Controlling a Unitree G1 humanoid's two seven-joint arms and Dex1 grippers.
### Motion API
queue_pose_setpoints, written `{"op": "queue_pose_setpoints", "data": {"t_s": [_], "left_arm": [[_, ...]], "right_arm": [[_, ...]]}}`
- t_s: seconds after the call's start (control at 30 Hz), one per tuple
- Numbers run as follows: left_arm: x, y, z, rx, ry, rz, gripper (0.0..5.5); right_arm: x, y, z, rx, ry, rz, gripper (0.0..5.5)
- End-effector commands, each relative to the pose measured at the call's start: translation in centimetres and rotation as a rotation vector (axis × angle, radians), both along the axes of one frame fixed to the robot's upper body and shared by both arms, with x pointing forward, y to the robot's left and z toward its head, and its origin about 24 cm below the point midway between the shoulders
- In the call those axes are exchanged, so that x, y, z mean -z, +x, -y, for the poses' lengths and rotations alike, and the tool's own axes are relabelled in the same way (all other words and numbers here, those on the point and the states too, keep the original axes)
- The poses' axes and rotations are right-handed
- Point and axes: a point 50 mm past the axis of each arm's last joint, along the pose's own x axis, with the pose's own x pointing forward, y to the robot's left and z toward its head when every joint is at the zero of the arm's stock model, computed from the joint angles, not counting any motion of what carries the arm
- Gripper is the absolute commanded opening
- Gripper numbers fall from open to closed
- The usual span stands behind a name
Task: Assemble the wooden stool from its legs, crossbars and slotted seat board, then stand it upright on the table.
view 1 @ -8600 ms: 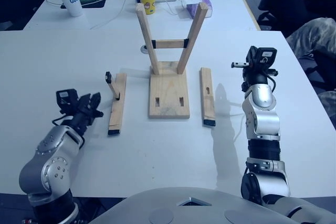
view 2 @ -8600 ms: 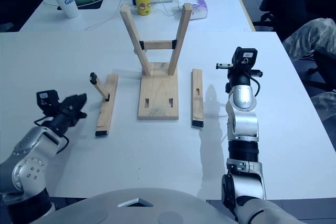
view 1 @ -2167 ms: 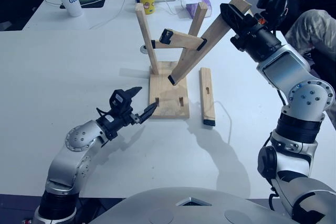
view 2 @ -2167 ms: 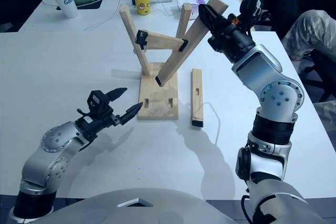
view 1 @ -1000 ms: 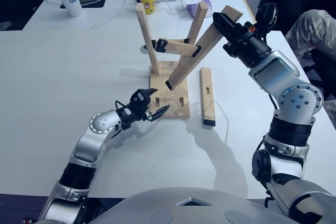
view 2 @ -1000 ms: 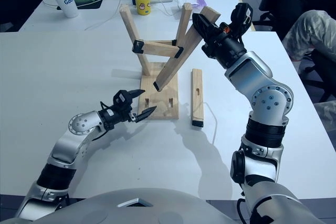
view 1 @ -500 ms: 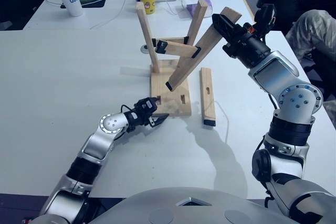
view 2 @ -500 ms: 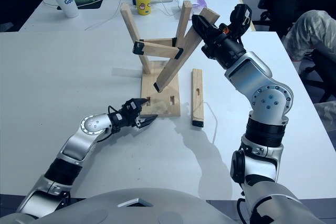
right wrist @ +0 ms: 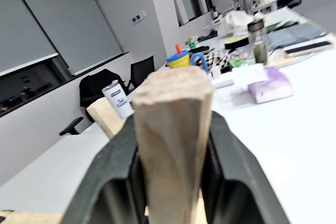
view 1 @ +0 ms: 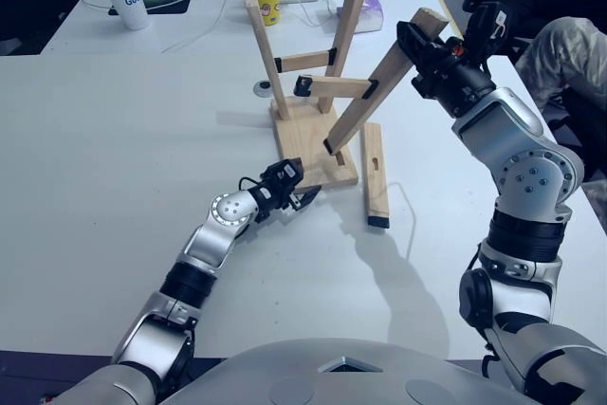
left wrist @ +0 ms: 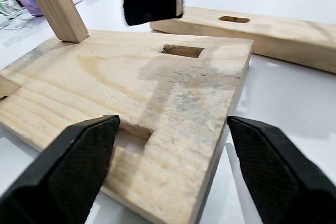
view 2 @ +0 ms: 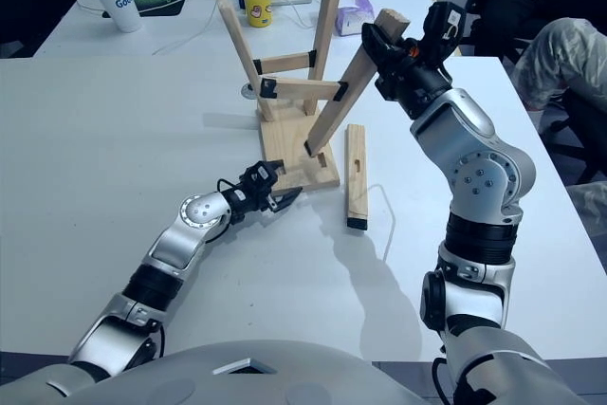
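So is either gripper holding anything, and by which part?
The right gripper holds a wooden leg near its upper end; left gripper is open by the seat board, holding nothing.

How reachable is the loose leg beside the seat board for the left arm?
Probably yes: the left gripper sits open at the seat board's near edge, and only the board's near corner separates it from the loose leg. The arm looks nearly fully stretched, though.

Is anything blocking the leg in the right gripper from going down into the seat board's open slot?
Nothing visible. The leg's black tip hangs close above the bare slot; the left gripper straddles the seat board's near edge, clear of it.
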Motion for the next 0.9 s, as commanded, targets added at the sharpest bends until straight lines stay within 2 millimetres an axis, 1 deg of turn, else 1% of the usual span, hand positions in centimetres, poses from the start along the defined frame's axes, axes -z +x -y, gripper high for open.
{"op": "queue_pose_setpoints", "data": {"t_s": [0.03, 0.17, 0.27, 0.4, 0.67, 0.8, 0.9], "left_arm": [[-0.4, 0.4, 0.0, -0.024, -0.008, 0.030, 3.80], [-0.9, 0.4, 0.0, -0.027, -0.029, 0.049, 3.80], [-1.1, 0.3, 0.1, -0.020, -0.034, 0.055, 3.80], [-1.1, 0.0, 0.1, -0.008, -0.034, 0.051, 3.80], [-1.0, -0.1, 0.3, -0.005, -0.038, 0.049, 3.80], [-1.3, -0.1, 0.1, -0.013, -0.040, 0.058, 3.80], [-1.4, -0.2, 0.1, -0.019, -0.047, 0.062, 3.80]], "right_arm": [[1.3, -0.6, -0.1, -0.005, -0.065, 0.007, 1.03], [3.0, -0.5, -0.2, 0.002, -0.077, -0.023, 1.03], [4.4, -0.3, 0.4, 0.043, -0.082, -0.050, 1.03], [4.9, 0.0, 1.0, 0.099, -0.047, -0.053, 1.03], [5.3, 0.7, 0.5, 0.127, -0.024, -0.050, 1.03], [5.9, 0.4, 0.1, 0.132, -0.079, -0.057, 1.03], [6.7, -0.2, -0.7, 0.109, -0.169, -0.035, 1.03]]}}
